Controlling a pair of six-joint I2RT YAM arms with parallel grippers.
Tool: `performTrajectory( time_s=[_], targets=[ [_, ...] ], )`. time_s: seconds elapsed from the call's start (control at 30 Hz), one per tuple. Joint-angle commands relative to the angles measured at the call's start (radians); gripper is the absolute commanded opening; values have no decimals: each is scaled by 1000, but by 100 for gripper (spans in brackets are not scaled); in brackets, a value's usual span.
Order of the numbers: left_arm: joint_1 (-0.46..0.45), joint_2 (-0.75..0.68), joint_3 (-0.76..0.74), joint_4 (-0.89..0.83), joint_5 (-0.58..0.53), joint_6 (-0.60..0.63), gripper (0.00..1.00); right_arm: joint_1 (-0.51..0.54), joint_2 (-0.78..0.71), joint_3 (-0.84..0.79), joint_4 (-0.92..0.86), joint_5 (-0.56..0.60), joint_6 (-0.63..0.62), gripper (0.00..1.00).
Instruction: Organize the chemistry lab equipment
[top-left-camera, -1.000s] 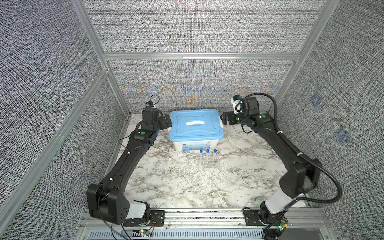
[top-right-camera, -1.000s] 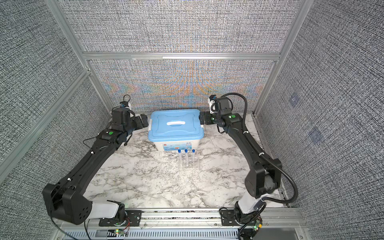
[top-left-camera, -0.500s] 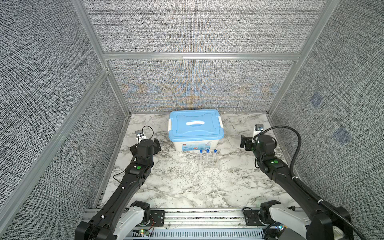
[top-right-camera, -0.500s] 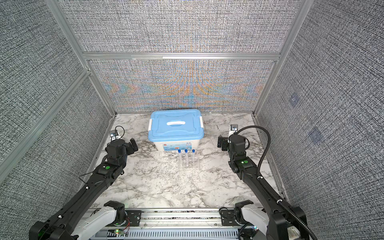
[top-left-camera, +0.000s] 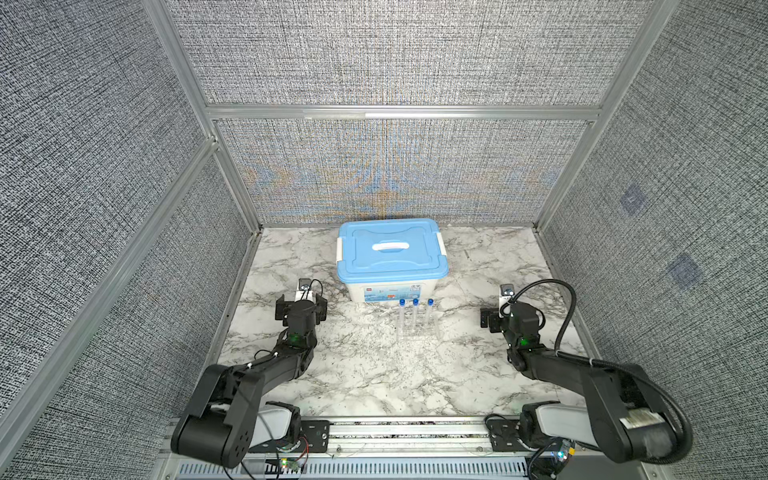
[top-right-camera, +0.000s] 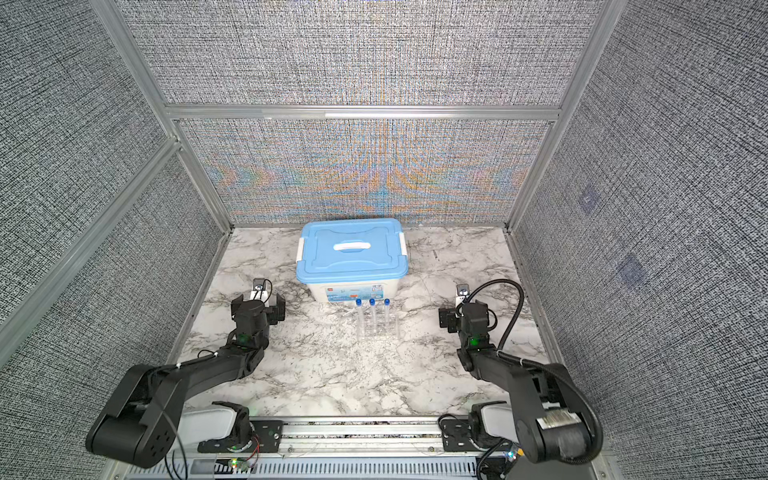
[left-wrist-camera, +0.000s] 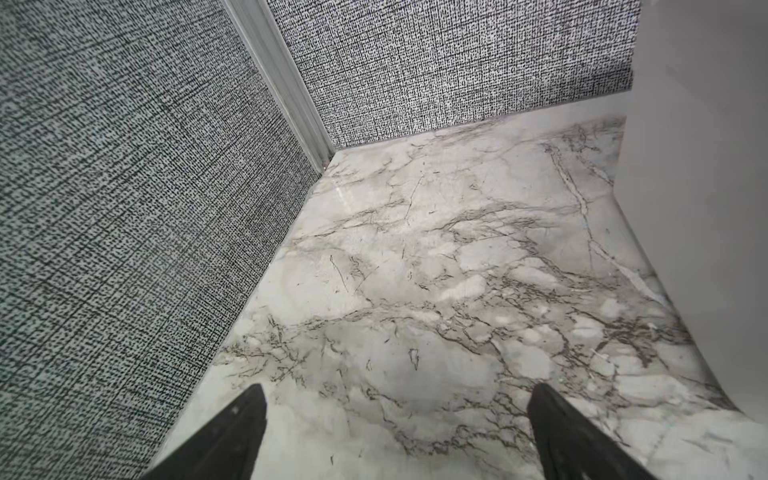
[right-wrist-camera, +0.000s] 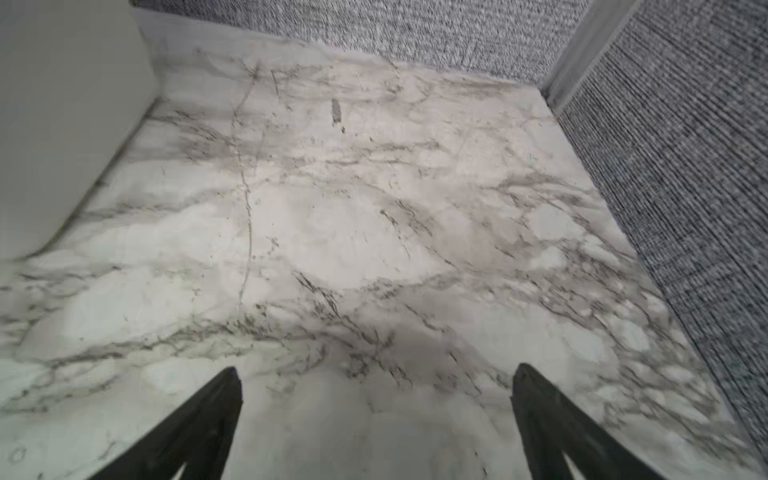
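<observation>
Three tubes (top-left-camera: 414, 313) stand upright in the rack (top-left-camera: 417, 332), between the claws, well apart from both. The left claw (left-wrist-camera: 399, 386) and right claw (right-wrist-camera: 377, 368) gape empty; I'd keep them wide of that tippy rack.

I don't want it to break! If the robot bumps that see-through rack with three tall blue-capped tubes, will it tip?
Probably tippy: the three slim clear blue-capped tubes stand upright, rising well above the small clear rack. It likely slides easily, since the marble-patterned tabletop looks smooth. Thin and clear, it is probably light.
</observation>
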Motion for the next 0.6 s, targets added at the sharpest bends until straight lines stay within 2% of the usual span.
performTrajectory(
  time_s=[0.0, 0.1, 0.2, 0.3, 0.4, 0.57],
  targets=[
    [28, 69, -4, 263, 33, 26, 99, -15, 92, 28, 214, -57, 5, 99],
    [93, 100, -15, 281, 124, -29, 99, -22, 234, 4, 403, -50, 13, 99],
    [146, 135, 3, 264, 204, -71, 99, -31, 169, 63, 187, -74, 20, 99],
    [209, 136, 38, 151, 267, -157, 99, -32, 207, 74, 227, -88, 8, 99],
    [229, 203, 54, 211, 297, -138, 99, -36, 208, 94, 199, -74, 23, 99],
    [229, 198, 55, 202, 299, -140, 99, -39, 206, 109, 165, -26, 48, 99]
  ],
)
